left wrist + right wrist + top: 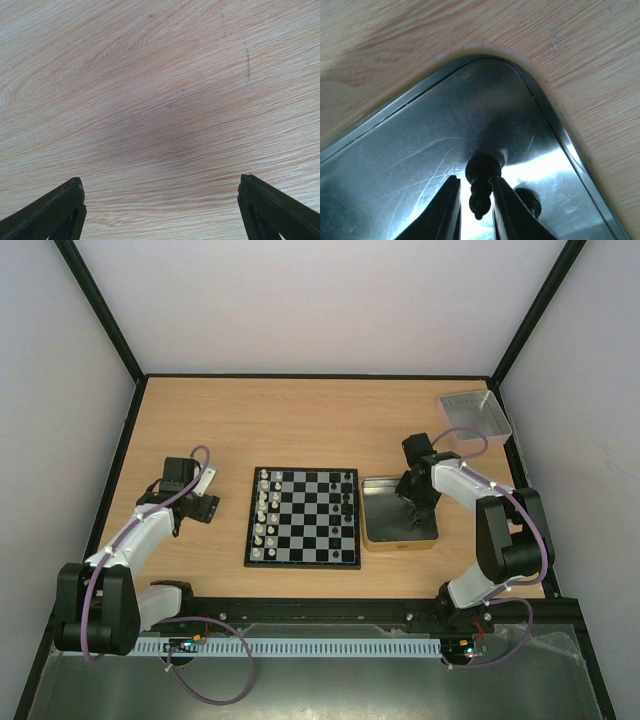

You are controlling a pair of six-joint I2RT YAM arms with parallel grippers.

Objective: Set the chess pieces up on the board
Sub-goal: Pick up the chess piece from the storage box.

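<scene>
1. A light wooden counter (300, 420) is boxed in by pale walls (320, 300). The small flat black-and-white chequered board (303, 517) lies at its middle, between the two arms.
2. The whitish-silver chess pieces (266, 515) are ranged in two files along the board's left edge. That side is judged complete or nearly so, though the figures are too small to count.
3. Several black chess pieces (346, 498) are seen near the board's right edge, so the black side is judged partly filled.
4. A gold-tan rectangular metal tin (400, 540) lies just beside the board on its right, and a grey square tray (476, 415) sits in the far right corner.
5. The right hand (475, 187) is lowered into the tin, its fingers narrowly apart on either side of a slim black figurine (482, 169). One finger appears to touch it, while a strip of bright metal shows beside the other, so a firm clamp is not judged made.
6. The figurine's long axis runs along the gap between the fingers, with the broad base away from the wrist and the narrow head toward it. Whether it stands or lies cannot be told.
7. A second dark piece (527, 200) is half hidden behind one finger.
8. The left hand (161, 181) is held wide apart over bare wood, with nothing between its fingers.
</scene>
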